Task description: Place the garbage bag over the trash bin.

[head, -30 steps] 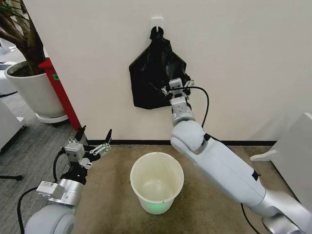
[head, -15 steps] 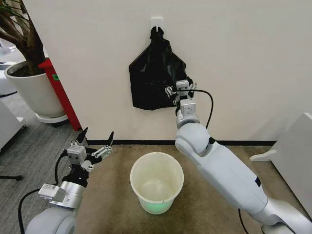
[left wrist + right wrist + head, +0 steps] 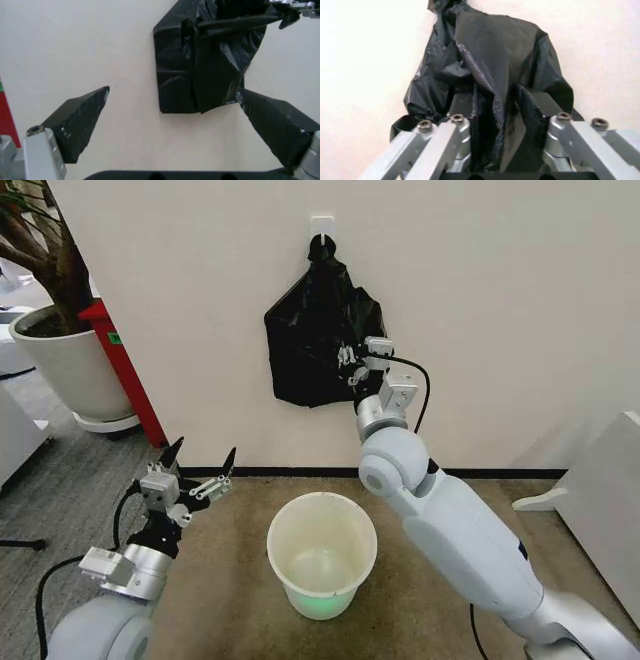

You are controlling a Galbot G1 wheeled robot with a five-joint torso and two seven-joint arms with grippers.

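One bag: the garbage bag (image 3: pixel 315 340) is glossy black crinkled plastic, hanging flat against the wall (image 3: pixel 500 300) from a small white hook (image 3: pixel 321 225), its knotted top caught on the hook.
Bag, right wrist view: folds of the black film (image 3: pixel 490 75) run down between the two metal finger bars.
Right gripper: the right gripper (image 3: pixel 352 362) is raised to the bag's lower right part, touching it; its jaws stand a narrow way apart with a fold of the bag between them, and whether they truly pinch it cannot be told.
Trash bin: the trash bin (image 3: pixel 321 553) is round and white with a greenish base, standing upright on the brown carpet (image 3: pixel 430 620) below the bag, well apart from it, mouth open and unlined.
Left gripper: the left gripper (image 3: pixel 198 470) hovers left of the bin and well above its rim height, jaws spread wide and holding nothing; its black fingertips (image 3: pixel 80 116) frame the bag in the left wrist view.
Surroundings: a large white plant pot (image 3: pixel 60 360) and a red post (image 3: pixel 125 370) stand at the far left.
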